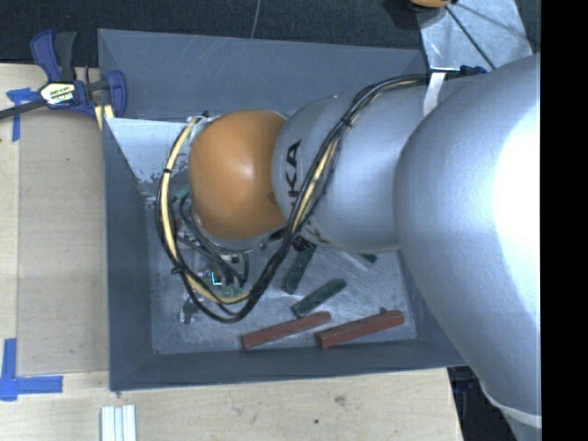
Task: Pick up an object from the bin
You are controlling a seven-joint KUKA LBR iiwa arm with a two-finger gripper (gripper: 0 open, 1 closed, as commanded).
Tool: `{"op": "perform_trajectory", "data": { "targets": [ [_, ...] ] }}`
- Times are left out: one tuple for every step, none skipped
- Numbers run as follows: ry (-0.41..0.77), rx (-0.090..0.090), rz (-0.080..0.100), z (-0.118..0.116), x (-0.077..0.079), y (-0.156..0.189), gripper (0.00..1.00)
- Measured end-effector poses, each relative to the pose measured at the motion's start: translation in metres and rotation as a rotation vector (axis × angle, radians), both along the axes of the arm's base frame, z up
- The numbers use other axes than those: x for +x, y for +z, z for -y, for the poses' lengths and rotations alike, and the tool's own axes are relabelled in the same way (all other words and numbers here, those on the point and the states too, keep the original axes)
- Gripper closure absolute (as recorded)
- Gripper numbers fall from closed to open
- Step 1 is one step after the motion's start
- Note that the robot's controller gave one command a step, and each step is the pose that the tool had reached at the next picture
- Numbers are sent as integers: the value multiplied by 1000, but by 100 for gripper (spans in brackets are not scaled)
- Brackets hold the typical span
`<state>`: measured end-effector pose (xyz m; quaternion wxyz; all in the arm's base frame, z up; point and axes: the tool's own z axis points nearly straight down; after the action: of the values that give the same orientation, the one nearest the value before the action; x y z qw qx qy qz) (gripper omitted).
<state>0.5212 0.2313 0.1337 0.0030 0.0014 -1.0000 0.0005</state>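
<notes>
Arm's orange wrist cover [234,175] hangs low over the bin [129,274] floor's left part, prob. for a straight-down grab. Jaws' state: can't tell. Nearest are the dark green bars [319,294]; two red-brown sticks [276,331] lie by the near wall, clear of it.

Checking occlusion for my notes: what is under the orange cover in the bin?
Below the orange cover, cables and the gripper show; whatever lies directly beneath them is hidden. Beside it lie two brown sticks and dark green sticks.
</notes>
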Motion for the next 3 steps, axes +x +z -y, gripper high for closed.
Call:
{"op": "perform_trajectory", "data": {
  "targets": [
    [-3, 2, 8, 1, 3, 4, 0],
    [96, 3, 13, 27, 75, -44, 0],
    [87, 1, 5, 49, 89, -22, 0]
  ]
}}
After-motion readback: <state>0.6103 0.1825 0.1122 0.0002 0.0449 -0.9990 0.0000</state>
